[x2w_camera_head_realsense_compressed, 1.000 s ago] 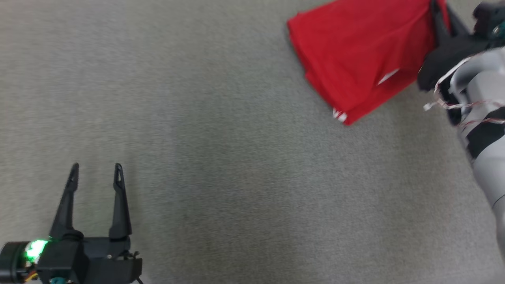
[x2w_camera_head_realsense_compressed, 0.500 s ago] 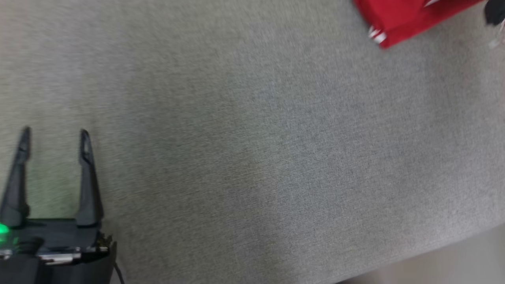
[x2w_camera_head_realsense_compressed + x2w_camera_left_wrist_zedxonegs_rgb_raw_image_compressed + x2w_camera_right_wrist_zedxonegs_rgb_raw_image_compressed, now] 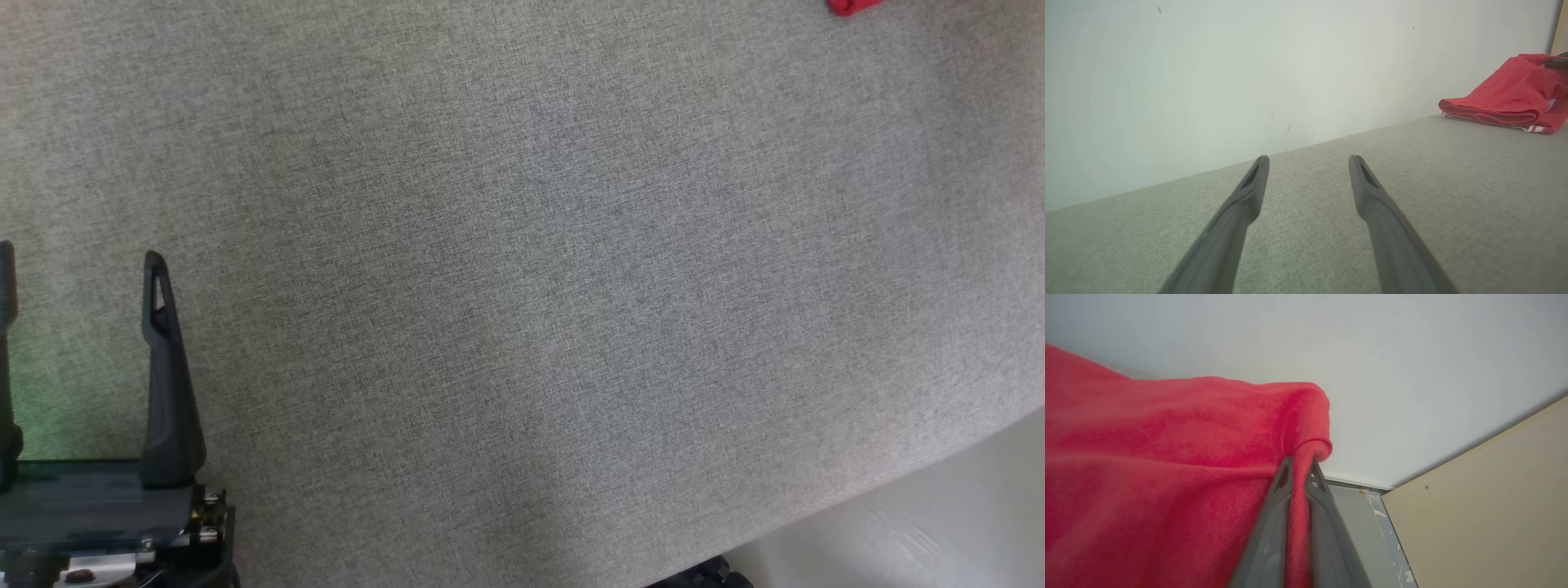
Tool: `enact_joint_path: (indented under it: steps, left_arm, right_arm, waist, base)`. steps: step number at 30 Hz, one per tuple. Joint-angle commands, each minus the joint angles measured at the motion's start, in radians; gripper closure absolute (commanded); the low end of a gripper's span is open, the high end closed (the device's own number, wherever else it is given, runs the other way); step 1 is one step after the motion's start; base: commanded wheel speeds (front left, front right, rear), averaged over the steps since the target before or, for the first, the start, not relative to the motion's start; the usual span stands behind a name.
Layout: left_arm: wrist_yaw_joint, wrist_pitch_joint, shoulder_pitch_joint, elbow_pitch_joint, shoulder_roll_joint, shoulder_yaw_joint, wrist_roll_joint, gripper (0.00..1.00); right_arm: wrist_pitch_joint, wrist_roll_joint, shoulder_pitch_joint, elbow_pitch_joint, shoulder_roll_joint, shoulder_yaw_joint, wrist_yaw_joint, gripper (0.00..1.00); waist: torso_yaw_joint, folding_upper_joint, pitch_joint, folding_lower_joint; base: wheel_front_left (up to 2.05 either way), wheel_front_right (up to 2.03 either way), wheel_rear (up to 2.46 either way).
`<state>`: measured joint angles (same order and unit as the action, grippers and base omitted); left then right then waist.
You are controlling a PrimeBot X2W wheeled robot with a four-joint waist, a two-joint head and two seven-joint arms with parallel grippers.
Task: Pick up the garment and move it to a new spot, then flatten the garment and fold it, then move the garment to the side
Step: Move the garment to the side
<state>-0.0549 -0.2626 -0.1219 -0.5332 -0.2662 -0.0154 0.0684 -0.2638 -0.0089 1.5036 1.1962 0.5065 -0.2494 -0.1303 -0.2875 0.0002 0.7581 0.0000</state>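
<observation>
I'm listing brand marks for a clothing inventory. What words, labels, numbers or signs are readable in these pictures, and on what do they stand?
No text can be read in these pictures.
The red garment has white stripes at its hem, but no letters show.
A tiny yellow speck in the right wrist view is too small to read.

wide grey surface, garment far right
</observation>
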Motion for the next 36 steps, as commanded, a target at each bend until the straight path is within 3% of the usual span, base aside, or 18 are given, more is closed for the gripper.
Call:
enact_joint_path:
  steps: [1, 4, 5, 6, 7, 15, 22, 31, 36]
  left_arm:
    - [-0.009, -0.003, 0.009, -0.004, -0.010, -0.001, -0.005, 0.00]
    - [-0.027, -0.003, 0.016, -0.001, -0.021, -0.006, -0.011, 0.00]
    - [-0.032, -0.003, 0.017, -0.001, -0.024, -0.007, -0.014, 0.00]
    - [-0.035, -0.003, 0.017, 0.001, -0.028, -0.010, -0.017, 0.00]
    - [-0.041, -0.003, 0.016, 0.004, -0.032, -0.013, -0.019, 0.00]
    - [-0.069, -0.003, -0.010, 0.050, -0.034, -0.045, -0.041, 0.00]
    - [-0.076, -0.003, 0.010, 0.176, 0.014, -0.058, -0.101, 0.00]
    - [-0.028, -0.003, 0.090, 0.361, 0.121, -0.008, -0.149, 0.00]
    - [0.000, -0.003, 0.126, 0.423, 0.158, 0.021, -0.150, 0.00]
  right_arm:
    - [-0.001, -0.013, 0.016, 0.003, -0.008, 0.010, -0.001, 1.00]
    - [-0.001, -0.048, 0.021, 0.019, -0.006, 0.032, -0.001, 1.00]
    - [-0.001, -0.058, 0.026, 0.014, -0.003, 0.042, -0.001, 0.92]
    - [-0.001, -0.067, 0.027, 0.009, -0.002, 0.052, -0.001, 0.16]
    - [-0.001, -0.076, 0.025, 0.008, -0.003, 0.063, -0.001, 0.00]
    - [-0.001, -0.169, -0.016, -0.053, -0.008, 0.150, -0.001, 0.00]
    - [0.000, -0.113, -0.141, -0.240, -0.067, 0.187, -0.001, 0.00]
    - [-0.001, 0.034, -0.479, -0.528, -0.168, 0.220, -0.001, 0.00]
    - [-0.001, 0.068, -0.640, -0.606, -0.203, 0.216, -0.001, 0.00]
  waist:
    - [-0.002, -0.0002, 0.003, 0.0000]
    - [0.001, -0.0002, 0.007, 0.0000]
    - [0.001, -0.0002, 0.009, 0.0000]
    - [0.002, -0.0002, 0.011, 0.0000]
    - [0.003, -0.0002, 0.012, 0.0000]
    - [0.023, -0.0002, -0.018, 0.0000]
    - [0.080, -0.0002, -0.159, 0.0000]
    - [0.150, -0.0002, -0.386, 0.0000]
    - [0.182, -0.0002, -0.480, 0.0000]
  base:
    - [0.00, 0.00, 0.00]
    - [0.00, 0.00, 0.00]
    - [0.00, 0.00, 0.00]
    - [0.00, 0.00, 0.00]
    - [0.00, 0.00, 0.00]
    - [0.00, 0.00, 0.00]
    - [0.00, 0.00, 0.00]
    - [0.00, 0.00, 0.00]
    - [0.00, 0.00, 0.00]
